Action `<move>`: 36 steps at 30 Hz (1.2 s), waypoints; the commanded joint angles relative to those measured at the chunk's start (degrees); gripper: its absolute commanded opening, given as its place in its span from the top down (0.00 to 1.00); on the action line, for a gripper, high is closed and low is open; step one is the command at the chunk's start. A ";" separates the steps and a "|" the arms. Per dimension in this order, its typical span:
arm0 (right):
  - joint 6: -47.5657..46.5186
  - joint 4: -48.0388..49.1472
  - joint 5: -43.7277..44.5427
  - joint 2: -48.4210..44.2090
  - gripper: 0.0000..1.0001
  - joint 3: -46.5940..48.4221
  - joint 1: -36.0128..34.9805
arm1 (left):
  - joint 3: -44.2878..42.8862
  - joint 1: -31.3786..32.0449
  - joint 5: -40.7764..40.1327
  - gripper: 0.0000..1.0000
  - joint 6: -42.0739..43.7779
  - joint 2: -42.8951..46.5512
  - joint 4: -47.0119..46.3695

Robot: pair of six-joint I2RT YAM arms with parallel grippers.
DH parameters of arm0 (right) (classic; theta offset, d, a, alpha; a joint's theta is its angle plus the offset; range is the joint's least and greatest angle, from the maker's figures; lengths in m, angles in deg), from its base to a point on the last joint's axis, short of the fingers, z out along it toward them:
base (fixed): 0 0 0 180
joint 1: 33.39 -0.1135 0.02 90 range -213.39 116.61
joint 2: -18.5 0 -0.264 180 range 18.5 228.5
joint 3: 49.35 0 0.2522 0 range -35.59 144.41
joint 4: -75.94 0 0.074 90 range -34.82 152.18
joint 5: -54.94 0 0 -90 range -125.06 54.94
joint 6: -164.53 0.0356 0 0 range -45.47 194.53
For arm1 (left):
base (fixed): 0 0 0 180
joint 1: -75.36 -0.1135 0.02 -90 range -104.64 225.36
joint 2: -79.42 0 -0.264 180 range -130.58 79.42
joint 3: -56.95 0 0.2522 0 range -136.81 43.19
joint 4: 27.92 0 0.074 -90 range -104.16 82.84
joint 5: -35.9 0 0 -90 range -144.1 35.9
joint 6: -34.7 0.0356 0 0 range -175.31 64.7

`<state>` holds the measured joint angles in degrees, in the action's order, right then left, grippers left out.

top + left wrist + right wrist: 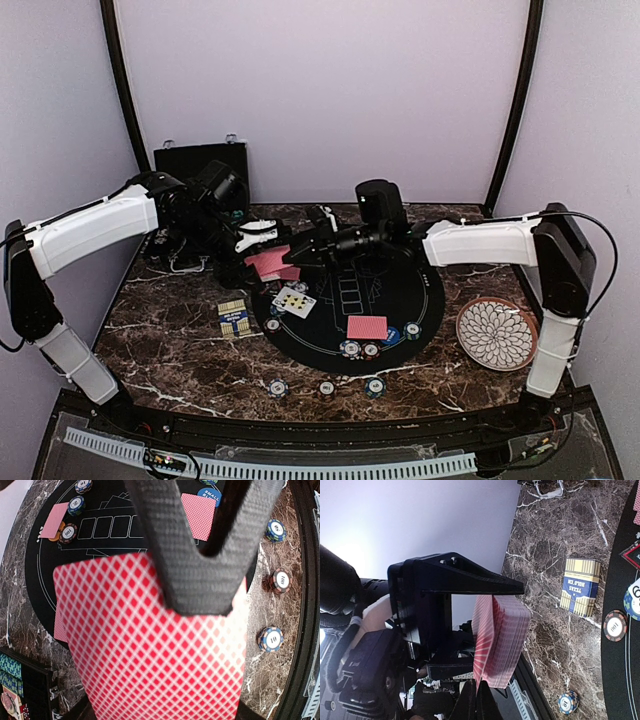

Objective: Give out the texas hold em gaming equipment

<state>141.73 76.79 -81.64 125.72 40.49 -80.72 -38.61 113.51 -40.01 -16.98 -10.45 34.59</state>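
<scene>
My left gripper (255, 243) is shut on a deck of red-backed cards (268, 262) and holds it above the black mat's (405, 290) left edge. The deck fills the lower middle of the left wrist view (150, 645) and hides most of my left fingers. My right gripper (297, 255) reaches over the deck. In the right wrist view its fingers are close together at the deck's lower end. The top card peels away from the deck toward these fingers. A face-down card (367, 327) and a blue button (392, 335) lie on the mat. A face-up card (294, 301) lies at the left.
Poker chips sit on the mat's near edge (350, 349) and on the marble in front (326, 388). A card box (233, 318) lies left of the mat. A white patterned plate (497, 333) is at the right. A black case (200, 160) stands at the back left.
</scene>
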 commanded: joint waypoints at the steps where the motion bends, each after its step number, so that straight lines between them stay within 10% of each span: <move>1: -0.21 1.98 0.26 -2.74 1.00 -0.75 1.44 | -0.55 -0.04 0.33 1.00 -0.10 2.05 1.46; 23: -3.76 -0.81 -0.11 -7.67 1.00 -5.30 12.00 | 0.69 -0.05 -0.31 1.00 0.58 3.33 2.05; 36: -17.26 -16.87 7.70 6.84 1.00 6.77 23.15 | 0.94 -0.18 -0.33 1.00 0.85 3.34 3.12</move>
<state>129.25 64.51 -77.38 127.12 43.09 -58.77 -38.28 113.45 -41.04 -16.91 -9.60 36.12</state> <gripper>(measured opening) 0.003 0.679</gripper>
